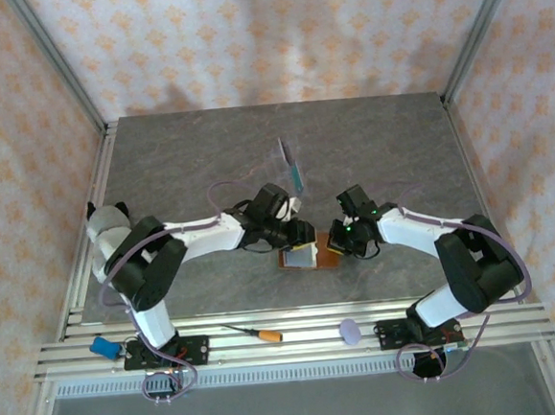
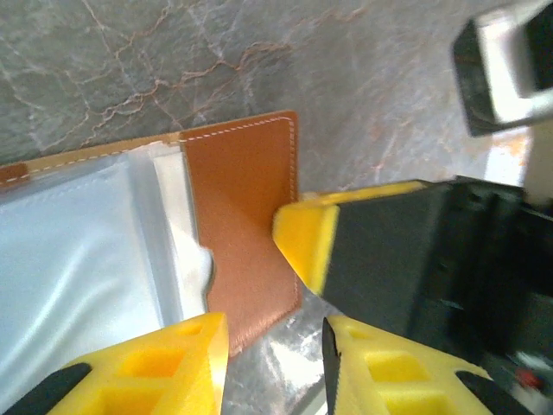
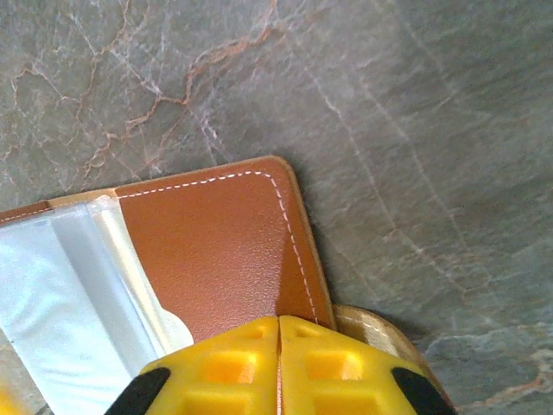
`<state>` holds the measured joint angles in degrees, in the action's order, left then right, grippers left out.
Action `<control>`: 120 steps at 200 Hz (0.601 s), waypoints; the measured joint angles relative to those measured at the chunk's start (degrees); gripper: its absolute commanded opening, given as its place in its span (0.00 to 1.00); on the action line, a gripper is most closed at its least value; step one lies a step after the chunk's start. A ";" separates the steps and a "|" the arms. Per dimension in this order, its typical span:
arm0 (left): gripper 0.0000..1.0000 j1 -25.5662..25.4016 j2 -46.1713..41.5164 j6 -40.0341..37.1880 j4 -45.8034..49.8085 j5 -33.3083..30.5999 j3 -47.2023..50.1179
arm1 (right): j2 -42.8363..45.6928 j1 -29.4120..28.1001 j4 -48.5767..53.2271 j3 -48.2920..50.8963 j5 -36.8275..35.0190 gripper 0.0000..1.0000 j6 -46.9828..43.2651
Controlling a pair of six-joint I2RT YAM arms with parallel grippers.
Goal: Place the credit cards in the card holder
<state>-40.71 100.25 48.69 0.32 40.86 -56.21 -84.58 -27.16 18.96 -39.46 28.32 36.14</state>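
**Leather, plastic and stone-look top**

The card holder (image 3: 216, 259) is brown grained leather with a soft sheen and pale stitching. Its pockets (image 3: 60, 294) are clear, glossy plastic. The worktop (image 3: 415, 130) looks like grey veined stone, smooth and matt. The right claw (image 3: 278, 337) is matt yellow plastic. The rails (image 1: 298, 350) along the near edge are ribbed bare metal.

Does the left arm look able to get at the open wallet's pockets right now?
Probably yes. The card holder lies open, the right gripper sits shut at its outer edge, off the pockets, and the left gripper, partly open, hangs close to them.
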 measured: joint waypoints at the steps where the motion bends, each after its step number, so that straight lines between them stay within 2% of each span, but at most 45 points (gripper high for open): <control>1: 0.35 0.00 -0.15 -0.02 0.00 0.00 0.09 | -0.02 0.00 0.00 0.00 -0.02 0.08 -0.02; 42: 0.34 1.31 -2.23 -2.14 0.66 -2.32 4.81 | -0.44 0.00 -0.66 0.00 -0.26 0.10 -0.44; 120: 0.34 1.36 -2.80 -5.29 2.84 -5.40 7.58 | -0.31 0.00 0.11 -1.60 -0.70 0.23 -1.88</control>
<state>-39.35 97.45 43.40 3.16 35.46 -48.62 -84.88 -27.16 19.07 -41.06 27.62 34.26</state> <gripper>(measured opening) 0.336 0.218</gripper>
